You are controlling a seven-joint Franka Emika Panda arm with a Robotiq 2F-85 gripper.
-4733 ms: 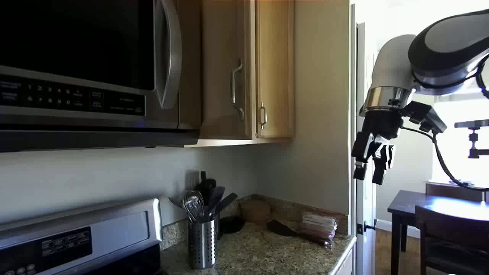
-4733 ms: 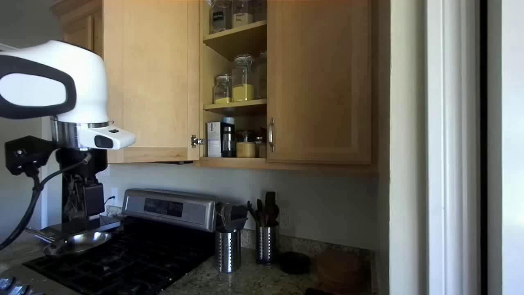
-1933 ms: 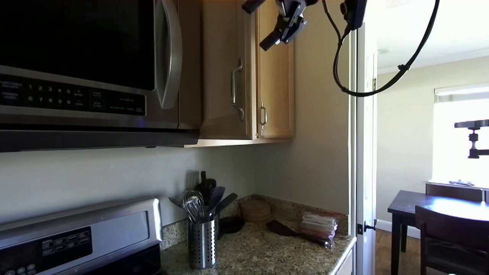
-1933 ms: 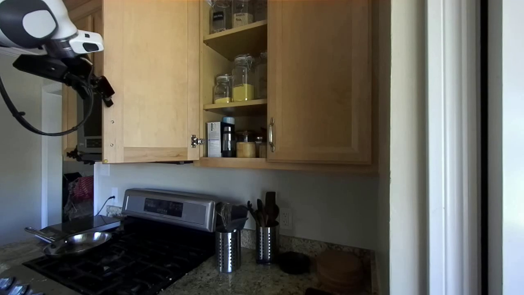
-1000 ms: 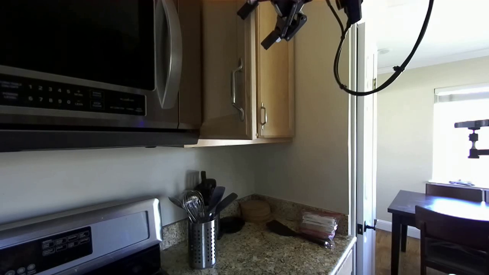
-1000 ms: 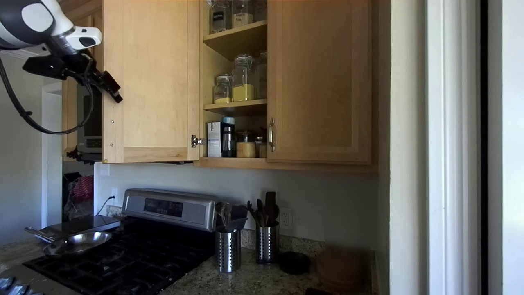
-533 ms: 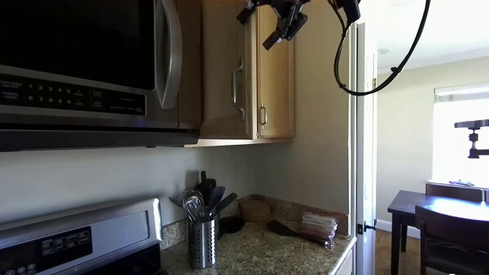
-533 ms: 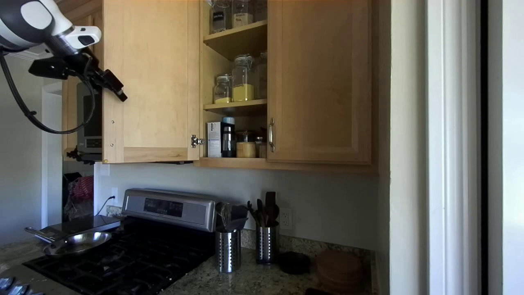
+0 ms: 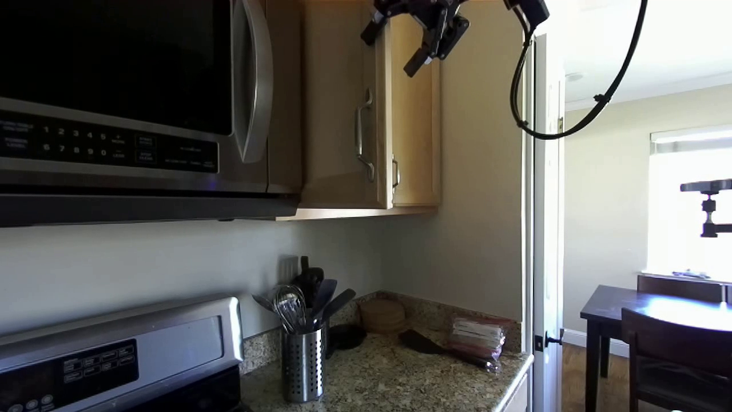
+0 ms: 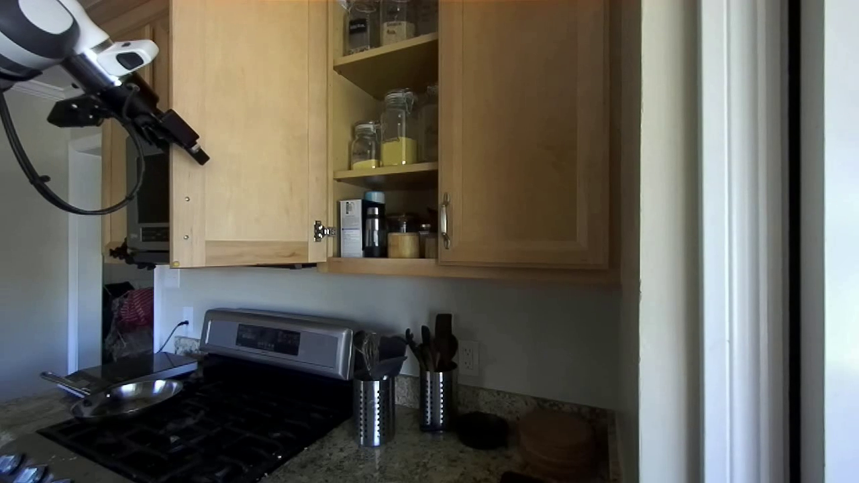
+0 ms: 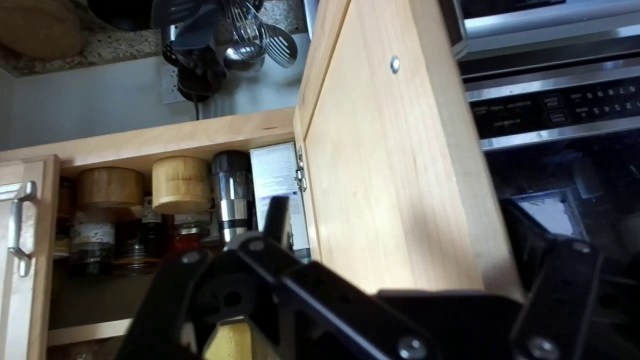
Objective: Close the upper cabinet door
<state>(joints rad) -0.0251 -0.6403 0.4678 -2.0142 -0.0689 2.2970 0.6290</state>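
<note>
The upper cabinet door [image 10: 251, 134] is honey-coloured wood and stands open, hinged beside the shelves; it also shows in the wrist view [image 11: 380, 165]. Its metal bar handle [image 9: 360, 137] is on its outer face in an exterior view. My gripper [image 9: 394, 47] is open, high at the door's free edge. In the wrist view my gripper [image 11: 400, 217] has its fingers on either side of the door, one by the inner face and one by the outer face. In an exterior view one finger of the gripper [image 10: 191, 142] shows before the inner face; the other is hidden behind the door.
The neighbouring cabinet door [image 10: 527, 134] is shut. Shelves with jars [image 10: 399, 131] are exposed. The microwave [image 9: 114, 80] is close to the open door's outer side. Utensil holders [image 9: 302, 366] stand on the counter below. A pan [image 10: 127, 399] lies on the stove.
My gripper has risen from low beside the cabinets to the door's free edge. In the last half second the door has swung slightly toward the cabinet, its edge and handle shifting right.
</note>
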